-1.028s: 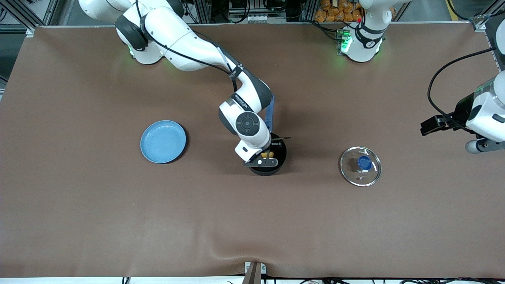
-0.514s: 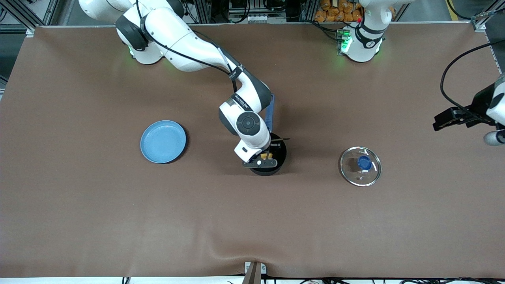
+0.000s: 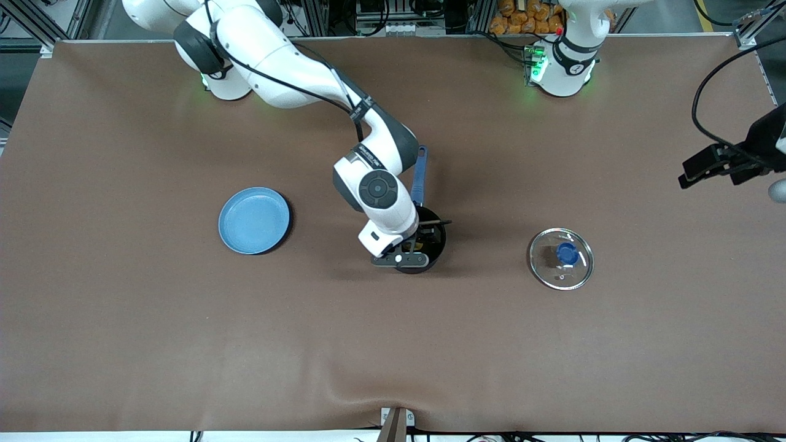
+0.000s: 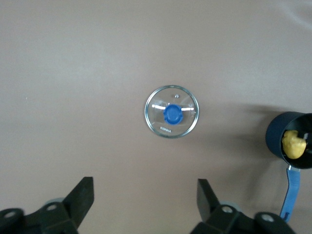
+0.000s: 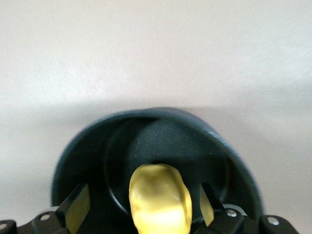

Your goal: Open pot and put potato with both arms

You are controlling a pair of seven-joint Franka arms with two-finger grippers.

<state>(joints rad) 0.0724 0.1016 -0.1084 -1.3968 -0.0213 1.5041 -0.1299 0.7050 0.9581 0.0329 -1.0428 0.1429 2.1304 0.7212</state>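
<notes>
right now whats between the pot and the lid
Only bare brown table between the pot and the lid; the front view shows that stretch.

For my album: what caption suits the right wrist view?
Open right gripper over the pot, potato resting inside between its fingers.

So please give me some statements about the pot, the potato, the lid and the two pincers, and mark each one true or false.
1. The potato lies in the pot. True.
2. The lid sits on the pot. False: it lies on the table, toward the left arm's end.
3. The right pincer is open over the pot. True.
4. The left pincer holds the lid. False: it is open, high above it.
5. The plate carries the potato. False: it holds nothing.
</notes>
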